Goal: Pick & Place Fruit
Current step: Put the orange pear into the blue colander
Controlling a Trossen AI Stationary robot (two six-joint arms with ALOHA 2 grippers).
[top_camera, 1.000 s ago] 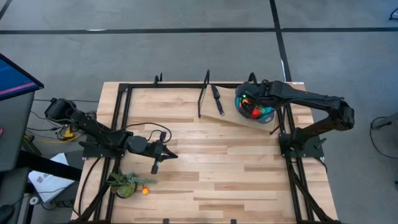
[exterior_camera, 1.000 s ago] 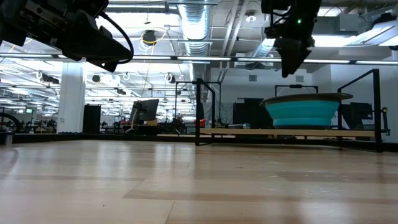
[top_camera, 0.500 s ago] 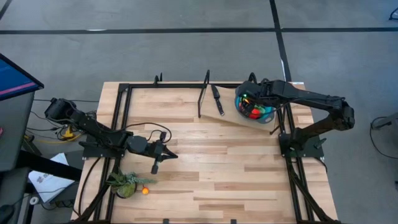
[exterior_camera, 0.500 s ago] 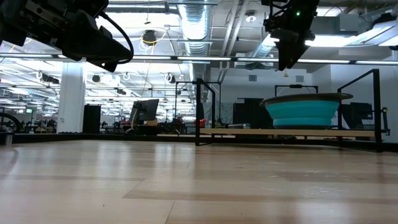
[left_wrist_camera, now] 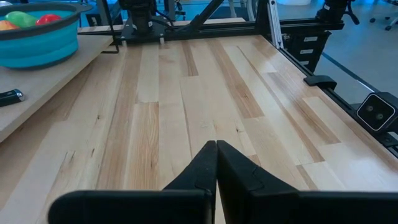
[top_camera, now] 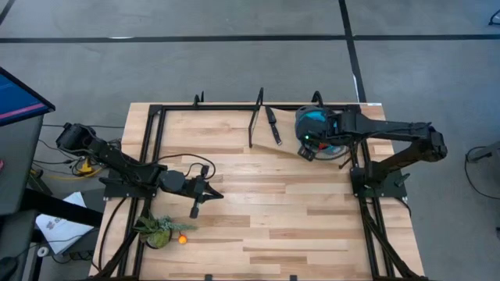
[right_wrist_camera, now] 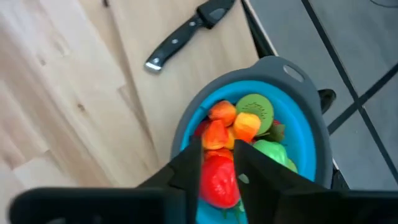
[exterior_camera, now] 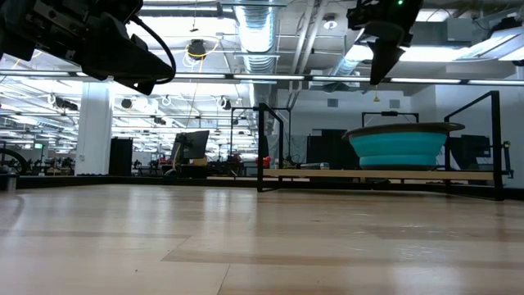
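The right gripper is empty, above the blue bowl (right_wrist_camera: 311, 124).

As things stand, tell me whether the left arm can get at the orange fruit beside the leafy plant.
Probably yes. The orange fruit lies close to the left hand, with only bare wood between; the plant sits on its far side. The hand is shut.

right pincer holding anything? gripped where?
No: the right pincer is empty and still closing, above the blue bowl.
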